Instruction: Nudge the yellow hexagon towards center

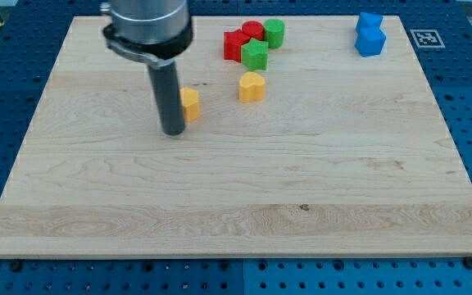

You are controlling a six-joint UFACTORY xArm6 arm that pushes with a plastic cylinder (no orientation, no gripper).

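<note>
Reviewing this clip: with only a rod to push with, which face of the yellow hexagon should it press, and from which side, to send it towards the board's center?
Probably the yellow hexagon's face towards the view's left and top, pushing rightward and a little downward. My tip already stands against its left side, slightly low. The yellow heart sits apart on its right, higher up, so that path looks clear.

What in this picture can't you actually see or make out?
- Yellow hexagon: its left part is hidden behind the rod; whether my tip touches it is unclear.
- The arm above the rod is cut off by the view's top edge.
- Red blocks: partly hidden by the green blocks, so their shapes are uncertain.
- Two blue blocks: too small to name their shapes.
</note>
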